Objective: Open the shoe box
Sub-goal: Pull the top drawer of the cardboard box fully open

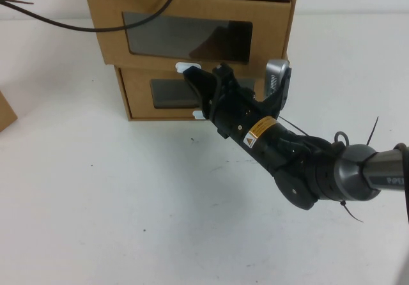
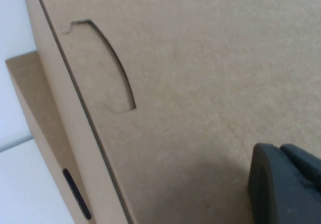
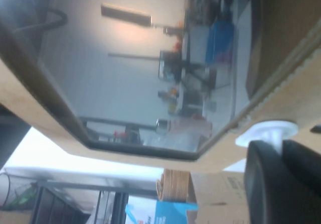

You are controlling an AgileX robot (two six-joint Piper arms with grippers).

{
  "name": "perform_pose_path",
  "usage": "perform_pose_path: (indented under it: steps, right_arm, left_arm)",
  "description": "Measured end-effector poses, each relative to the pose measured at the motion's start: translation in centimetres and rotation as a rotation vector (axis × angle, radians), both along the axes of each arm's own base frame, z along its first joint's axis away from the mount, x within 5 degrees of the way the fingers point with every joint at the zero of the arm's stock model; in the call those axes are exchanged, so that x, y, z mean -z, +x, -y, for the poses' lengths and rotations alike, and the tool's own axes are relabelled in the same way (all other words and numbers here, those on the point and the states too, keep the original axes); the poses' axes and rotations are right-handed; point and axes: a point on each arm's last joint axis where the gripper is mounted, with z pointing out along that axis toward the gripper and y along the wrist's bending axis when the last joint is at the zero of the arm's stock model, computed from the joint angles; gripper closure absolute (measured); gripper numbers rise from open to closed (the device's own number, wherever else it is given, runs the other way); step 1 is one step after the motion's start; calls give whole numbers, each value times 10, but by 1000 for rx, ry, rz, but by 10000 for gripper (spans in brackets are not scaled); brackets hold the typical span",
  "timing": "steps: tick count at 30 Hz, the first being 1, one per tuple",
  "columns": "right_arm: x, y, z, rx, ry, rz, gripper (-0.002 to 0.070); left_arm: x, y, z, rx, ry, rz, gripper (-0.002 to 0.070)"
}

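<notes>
The right gripper [image 1: 192,74], reaching toward 10 o'clock, is clenching the tab [image 1: 182,67] on the lower box [image 1: 140,100]. The left gripper [image 2: 283,181] is sitting close to a cardboard panel [image 2: 200,83], and whether it is released or clenched cannot be told.

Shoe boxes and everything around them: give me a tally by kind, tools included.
Windowed shoe boxes: 2, upper box over lower box
Other cardboard box: 1, corner at table's left edge
White pulls: 2
Black cable: 1
Tools: 2, right tool shut at one pull; left tool against cardboard, seen only by its wrist camera
Total: 8
</notes>
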Motion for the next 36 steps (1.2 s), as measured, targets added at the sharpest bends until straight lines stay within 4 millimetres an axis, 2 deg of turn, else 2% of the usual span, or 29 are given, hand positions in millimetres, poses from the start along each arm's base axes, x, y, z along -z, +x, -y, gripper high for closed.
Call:
perform_pose_path:
  steps: [8, 18, 36]
  right_arm:
    - [-3, -8, 2, -50, -26, 10, 678]
    - [0, -28, 27, -54, -47, -5, 679]
    - [2, -61, 46, -124, -35, -38, 679]
  left_arm:
    - [0, 0, 0, 0, 2, 0, 680]
    - [-1, -5, 5, 34, -16, -31, 680]
    - [0, -7, 9, 49, -36, -56, 680]
